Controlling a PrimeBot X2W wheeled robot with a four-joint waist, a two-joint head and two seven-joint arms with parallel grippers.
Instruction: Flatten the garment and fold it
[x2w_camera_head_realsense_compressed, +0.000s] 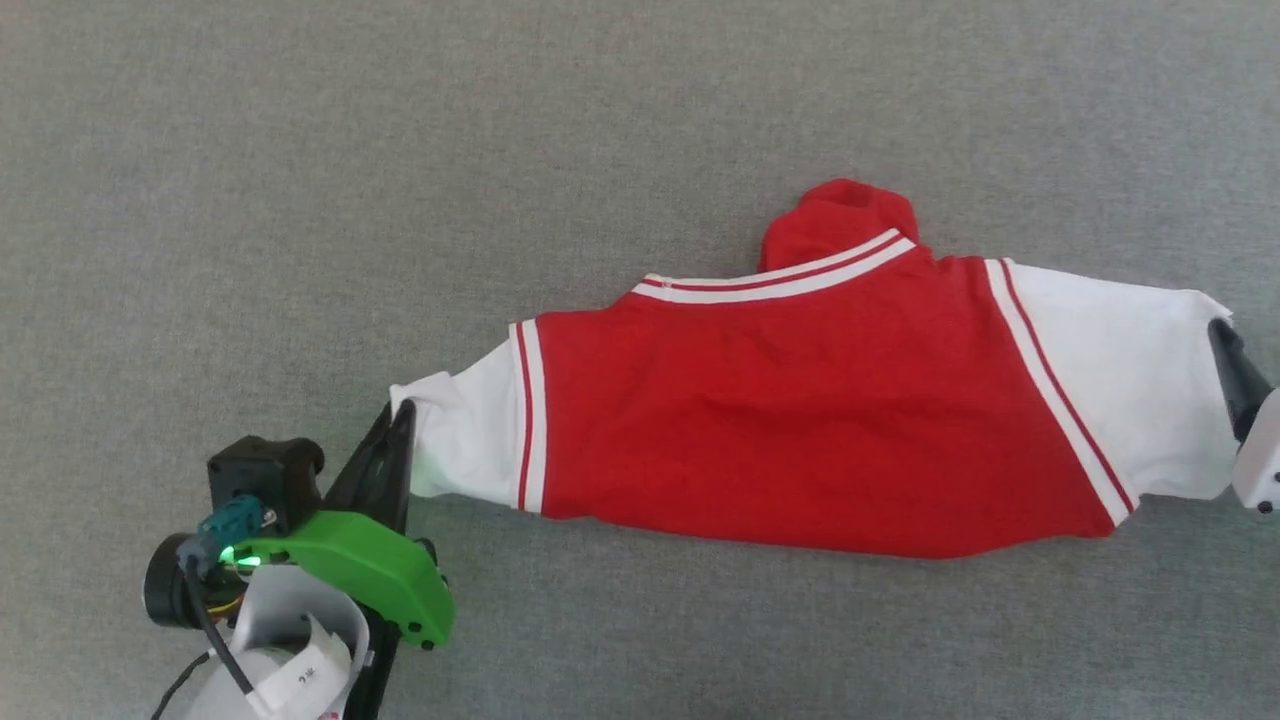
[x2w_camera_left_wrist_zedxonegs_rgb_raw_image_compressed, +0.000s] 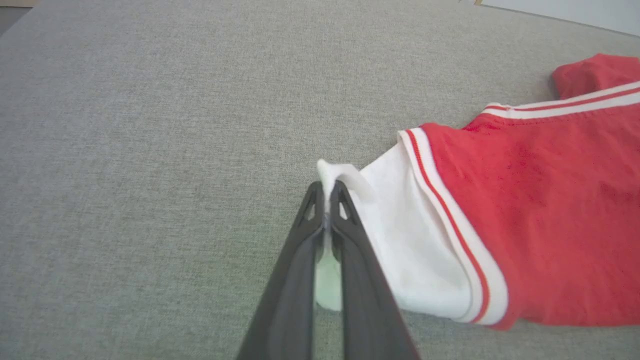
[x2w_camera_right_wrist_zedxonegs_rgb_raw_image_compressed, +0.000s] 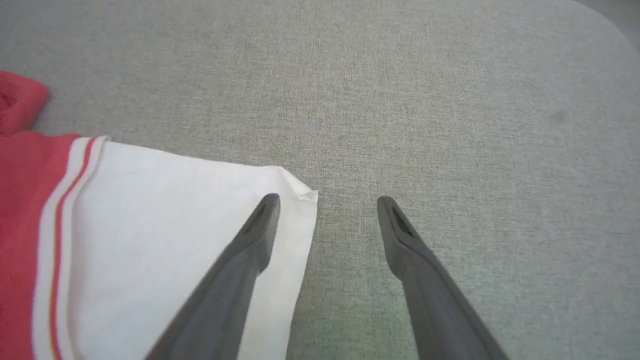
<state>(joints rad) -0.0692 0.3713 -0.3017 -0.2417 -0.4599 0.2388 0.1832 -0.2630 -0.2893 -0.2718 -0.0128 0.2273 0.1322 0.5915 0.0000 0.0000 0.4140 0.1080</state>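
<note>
On the grey fabric-covered worktop in your head view, the red jersey-style garment with white short sleeves and red-and-white striped trim is lying stretched out sideways, right of the middle. A plain red panel is facing up, and a red hump of cloth is poking out beyond the striped band at its far edge. Your left claw, at the lower left under its green housing, is meeting the tip of the white sleeve on that side. Your right claw is showing as a dark finger at the right edge, just beside the end of the other white sleeve.

In your left wrist view, the left claw is pinching the garment by the bunched hem of its white sleeve. The two dark fingers are lying almost together, with white cloth showing between them and curling over their tips. The sleeve is running away to the right into the striped seam and the red body.

In your right wrist view, the right claw is standing wide and gripping nothing. One of its fingers is lying over the corner of the garment's white sleeve, and the other is over bare worktop just beside the sleeve's edge. You cannot tell whether the first finger is touching the cloth.
</note>
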